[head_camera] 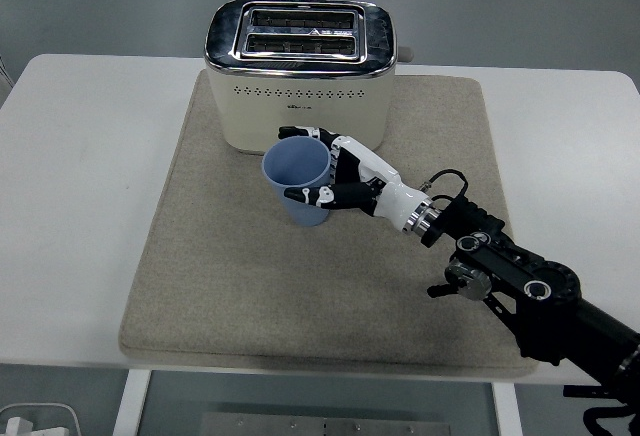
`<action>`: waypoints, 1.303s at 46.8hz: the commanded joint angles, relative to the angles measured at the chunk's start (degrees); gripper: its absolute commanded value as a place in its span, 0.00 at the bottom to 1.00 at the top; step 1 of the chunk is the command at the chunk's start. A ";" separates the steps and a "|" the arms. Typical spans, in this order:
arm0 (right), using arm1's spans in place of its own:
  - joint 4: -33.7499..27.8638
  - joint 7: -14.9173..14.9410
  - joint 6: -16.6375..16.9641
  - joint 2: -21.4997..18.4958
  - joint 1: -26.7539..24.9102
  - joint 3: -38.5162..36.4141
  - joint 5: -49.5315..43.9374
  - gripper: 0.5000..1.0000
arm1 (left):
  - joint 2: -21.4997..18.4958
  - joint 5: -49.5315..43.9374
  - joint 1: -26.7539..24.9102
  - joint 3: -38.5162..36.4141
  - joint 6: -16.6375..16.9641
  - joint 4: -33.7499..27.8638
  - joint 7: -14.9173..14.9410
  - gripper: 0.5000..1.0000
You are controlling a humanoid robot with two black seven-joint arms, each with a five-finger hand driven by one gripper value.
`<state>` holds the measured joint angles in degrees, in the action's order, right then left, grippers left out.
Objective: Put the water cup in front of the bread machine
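A light blue water cup stands upright on the beige mat, just in front of the cream and chrome bread machine. My right hand reaches in from the lower right. Its fingers and thumb wrap the cup's right side, but its grasp is loosening. I cannot tell whether the cup's base rests on the mat or hangs just above it. The left arm is out of view.
The mat covers the middle of the white table. My black right forearm lies over the mat's lower right corner. The bread machine stands at the mat's far edge.
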<state>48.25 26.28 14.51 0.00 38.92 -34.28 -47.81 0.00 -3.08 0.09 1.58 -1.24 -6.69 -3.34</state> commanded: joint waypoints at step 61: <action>-0.35 0.17 1.04 0.09 -0.60 -0.87 0.44 0.86 | 0.00 0.00 0.00 0.00 0.01 0.01 0.00 1.00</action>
<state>47.90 26.36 15.17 0.00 38.33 -35.16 -47.42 0.00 -3.08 0.09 1.58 -1.24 -6.69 -3.34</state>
